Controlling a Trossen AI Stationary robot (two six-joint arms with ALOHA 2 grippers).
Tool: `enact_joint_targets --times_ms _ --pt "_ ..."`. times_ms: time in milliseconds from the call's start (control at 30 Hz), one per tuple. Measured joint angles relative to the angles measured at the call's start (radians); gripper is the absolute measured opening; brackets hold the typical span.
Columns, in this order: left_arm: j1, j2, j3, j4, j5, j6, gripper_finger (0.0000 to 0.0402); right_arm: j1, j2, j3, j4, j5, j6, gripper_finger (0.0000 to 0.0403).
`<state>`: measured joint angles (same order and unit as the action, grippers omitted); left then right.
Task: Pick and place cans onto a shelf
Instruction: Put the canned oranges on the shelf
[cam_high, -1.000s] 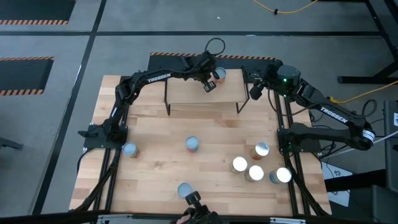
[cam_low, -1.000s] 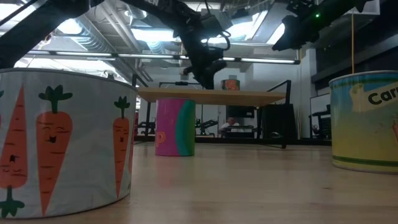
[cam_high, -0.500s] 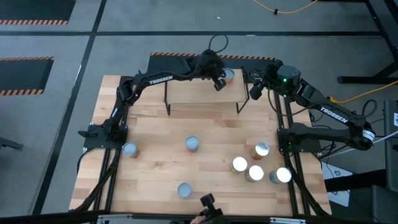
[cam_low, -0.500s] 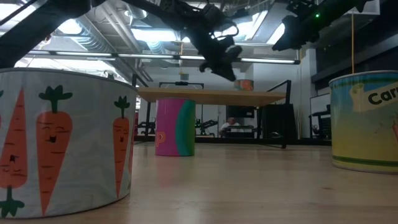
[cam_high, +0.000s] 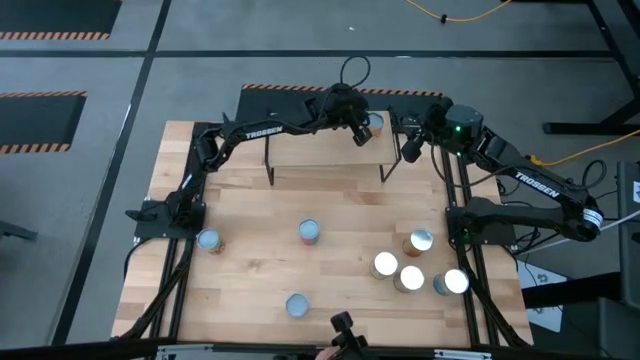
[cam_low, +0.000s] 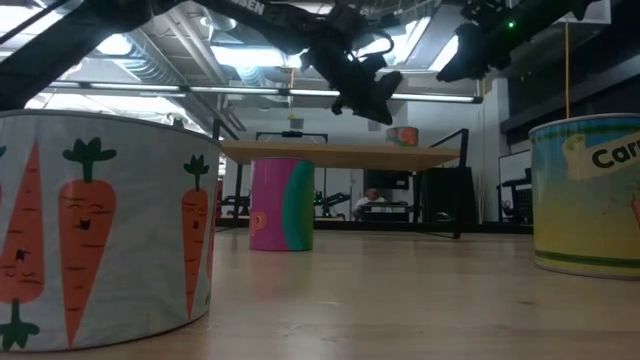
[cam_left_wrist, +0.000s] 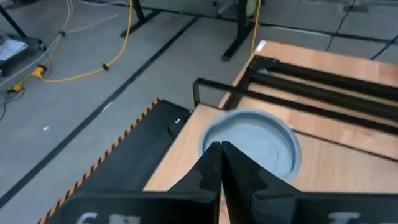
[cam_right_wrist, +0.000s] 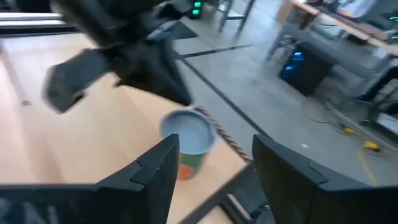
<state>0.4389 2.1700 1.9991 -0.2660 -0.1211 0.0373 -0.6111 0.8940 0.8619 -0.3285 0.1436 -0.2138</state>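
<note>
left pincer (cam_high: 362, 134) closed, arm outstretched, right pincer (cam_high: 409, 147) spread, raised

Overhead looks straight down, low view skims the tabletop, both wrist views share the shelf (cam_high: 325, 140) can (cam_right_wrist: 186, 137).

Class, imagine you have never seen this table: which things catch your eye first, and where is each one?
First, the left gripper, fingers shut, hovers just beside one can standing at the right end of the shelf. Next, a cluster of four cans crowds the table's near-right area. In the low view, a carrot-printed can looms large on the left.
</note>
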Motion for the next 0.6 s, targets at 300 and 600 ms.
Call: enact_joint_targets --times_ms 300,600 --pt "-0.004 -0.105 0.0 -0.078 -0.026 0.078 0.0003 0.0 0.0 0.0 -0.002 -0.171 0.0 0.0208" --pt "-0.045 -0.296 0.003 -0.379 -0.032 0.129 0.0001 0.002 0.045 0.0 -0.003 -0.335 0.034 0.0208"
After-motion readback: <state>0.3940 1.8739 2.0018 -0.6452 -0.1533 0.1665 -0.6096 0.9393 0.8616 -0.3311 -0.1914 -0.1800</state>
